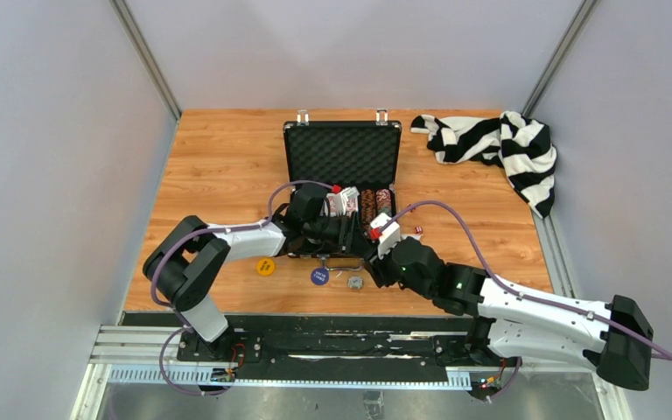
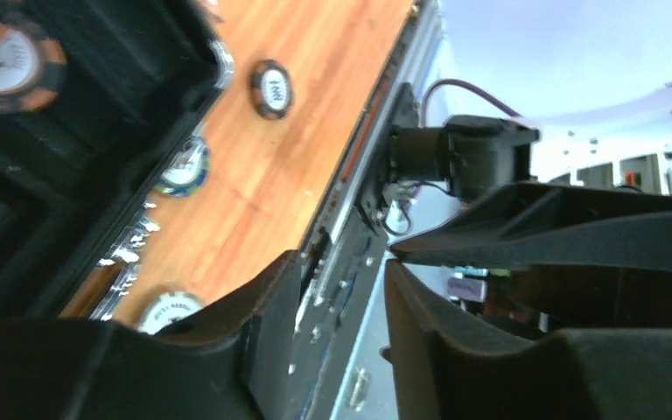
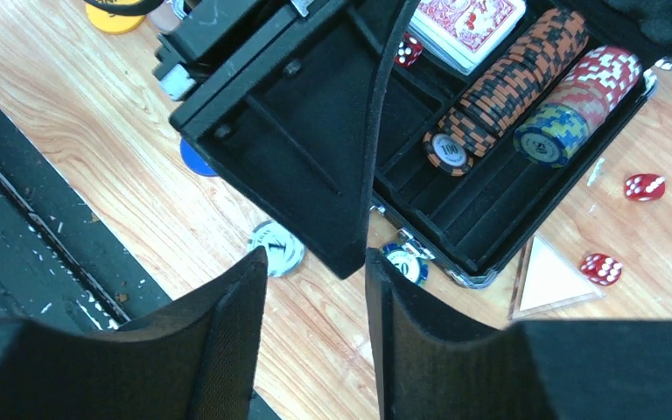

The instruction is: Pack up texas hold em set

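The briefcase is set open at the middle of the counter, with two chip rows and two card decks lodged inside. Three red dice are counted: one inside, two on the counter beside it. One yellow button and one blue button are laid before it. The left tool and the right tool are each held slightly spread, nothing pinched.

briefcase: 1 | card decks: 2 in view | chip rows in the case: 2, one orange-black, one red-white | red dice: 3, one in the case, two on the wood | loose chips on the wood: 3 | round buttons: 2, yellow and blue | clear triangle: 1 | striped cloth: 1
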Tool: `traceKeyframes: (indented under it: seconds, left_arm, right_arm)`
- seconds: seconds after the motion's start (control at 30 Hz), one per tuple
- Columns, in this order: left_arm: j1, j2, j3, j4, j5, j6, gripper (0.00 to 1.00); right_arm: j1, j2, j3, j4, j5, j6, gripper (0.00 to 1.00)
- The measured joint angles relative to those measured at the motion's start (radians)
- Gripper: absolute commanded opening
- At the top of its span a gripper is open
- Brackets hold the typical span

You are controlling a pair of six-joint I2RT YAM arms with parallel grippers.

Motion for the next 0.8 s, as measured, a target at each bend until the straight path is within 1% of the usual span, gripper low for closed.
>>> traceKeyframes:
  seconds: [0.03,0.1,0.13,0.2,0.27,0.37,0.47,0.63,0.73,0.8]
  left_arm:
    - [0.003,0.012,0.0,-0.006,-0.018,0.008,0.66]
    - [0.016,0.032,0.007,-0.053,-0.056,0.038,0.76]
    - [0.023,0.039,0.021,-0.107,-0.085,0.063,0.81]
    - [0.042,0.044,0.059,-0.199,-0.146,0.121,0.87]
    - [0.078,0.042,0.089,-0.241,-0.185,0.166,0.91]
    - [0.163,0.03,0.097,-0.275,-0.222,0.208,0.93]
    - [0.233,-0.001,0.074,-0.319,-0.267,0.239,0.95]
    - [0.237,-0.103,0.046,-0.381,-0.32,0.306,0.97]
    - [0.235,-0.156,0.04,-0.407,-0.357,0.344,0.97]
    - [0.235,-0.179,0.036,-0.419,-0.378,0.361,0.96]
  right_arm:
    - [0.0,0.009,-0.004,0.011,0.0,0.006,0.52]
    - [0.0,0.028,-0.018,0.033,-0.005,0.027,0.57]
    - [0.0,0.042,-0.028,0.047,-0.009,0.04,0.58]
    - [0.003,0.077,-0.052,0.067,-0.016,0.066,0.6]
    - [0.024,0.116,-0.068,0.074,-0.023,0.082,0.61]
    - [0.047,0.195,-0.072,0.096,-0.025,0.101,0.63]
    - [0.053,0.255,-0.072,0.122,-0.026,0.108,0.65]
    - [0.053,0.367,-0.061,0.166,-0.026,0.115,0.72]
    - [0.053,0.43,-0.055,0.19,-0.029,0.12,0.73]
    - [0.053,0.451,-0.055,0.203,-0.031,0.122,0.72]
